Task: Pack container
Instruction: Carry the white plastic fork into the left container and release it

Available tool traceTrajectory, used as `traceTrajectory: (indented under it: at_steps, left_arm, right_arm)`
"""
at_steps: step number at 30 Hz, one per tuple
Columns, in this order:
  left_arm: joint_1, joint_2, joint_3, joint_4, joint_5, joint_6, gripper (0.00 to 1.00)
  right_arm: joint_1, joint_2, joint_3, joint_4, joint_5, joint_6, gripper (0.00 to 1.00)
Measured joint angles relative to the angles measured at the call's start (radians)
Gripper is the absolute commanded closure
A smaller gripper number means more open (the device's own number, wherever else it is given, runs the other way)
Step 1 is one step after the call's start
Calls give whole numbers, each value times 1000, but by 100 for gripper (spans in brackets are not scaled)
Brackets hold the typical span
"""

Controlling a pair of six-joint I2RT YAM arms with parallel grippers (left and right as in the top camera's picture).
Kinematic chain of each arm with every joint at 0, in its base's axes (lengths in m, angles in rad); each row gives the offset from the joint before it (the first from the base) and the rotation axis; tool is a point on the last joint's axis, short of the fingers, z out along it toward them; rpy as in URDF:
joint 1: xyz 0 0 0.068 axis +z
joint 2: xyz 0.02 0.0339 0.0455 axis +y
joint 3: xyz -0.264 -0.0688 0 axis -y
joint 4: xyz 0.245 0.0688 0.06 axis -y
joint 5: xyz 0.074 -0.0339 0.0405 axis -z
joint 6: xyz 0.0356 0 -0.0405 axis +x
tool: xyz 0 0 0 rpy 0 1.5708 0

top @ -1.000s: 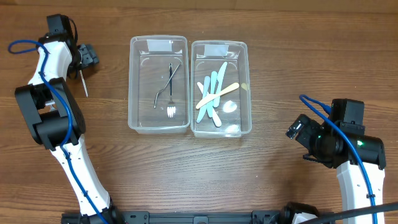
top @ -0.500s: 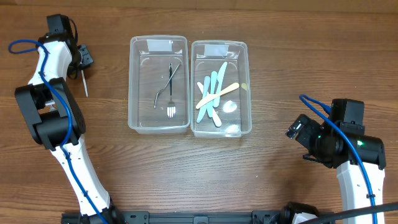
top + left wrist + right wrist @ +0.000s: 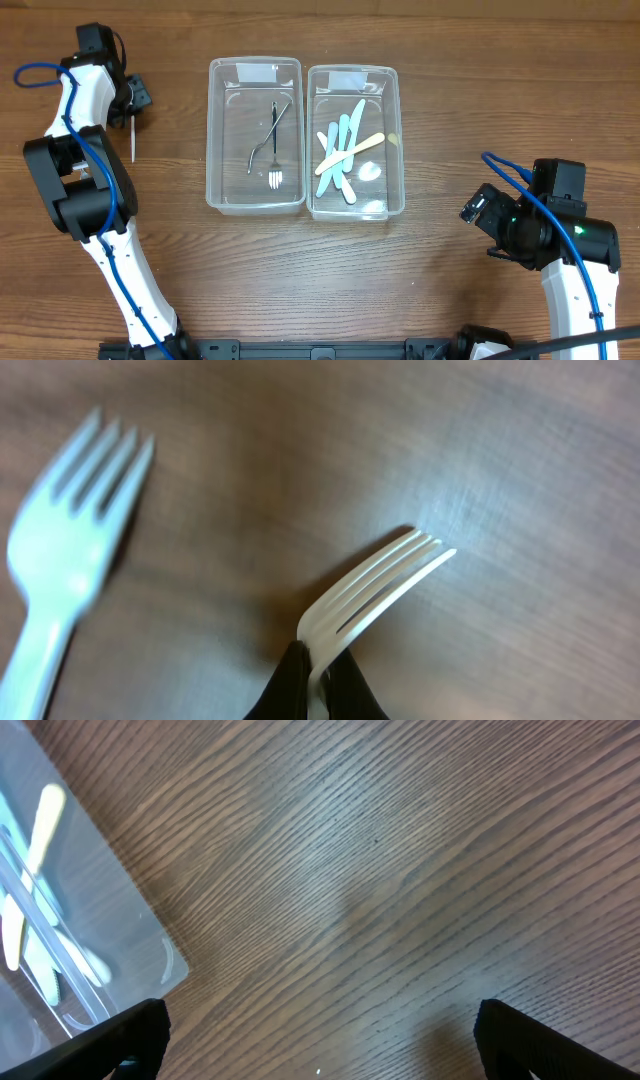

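Metal fork is pinched at its neck in my left gripper, at the far-left of the wooden table, well apart from the left clear container and the right clear container. My right gripper has its jaws spread, holding nothing.

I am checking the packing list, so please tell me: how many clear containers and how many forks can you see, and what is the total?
Clear containers: 2 (left container, right container)
Forks: 3 (metal fork in the left container, held fork in the shut left gripper, pale fork blurred beside it)
Total: 5
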Motion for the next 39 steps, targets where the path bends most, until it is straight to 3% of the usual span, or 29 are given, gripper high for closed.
traceTrajectory:
  at_steps: [4,9,14,18,27,34,35,39]
  left_arm:
    - [-17,-39,-17,-69,-22,0,96]
    - [-85,-250,-28,-188,-40,-1,96]
    - [-221,-507,-21,-287,-44,-27,96]
    - [-351,-578,-13,-352,-48,-80,96]
    - [-560,-444,-14,-340,-48,-221,96]
    - [-620,-229,-15,-314,-21,-275,96]
    - [-620,-199,-18,-314,-14,-279,94]
    - [-619,-135,-26,-315,-2,-296,62]
  right_arm:
    - [0,0,0,2,0,0,0]
    - [0,0,0,1,0,0,0]
    - [0,0,0,0,0,0,0]
    - [0,0,0,-2,0,0,0]
    - [0,0,0,-6,0,0,0]
    - [0,0,0,-6,-1,0,0]
    - [0,0,0,-6,-1,-1,0]
    - [0,0,0,-6,-1,0,0]
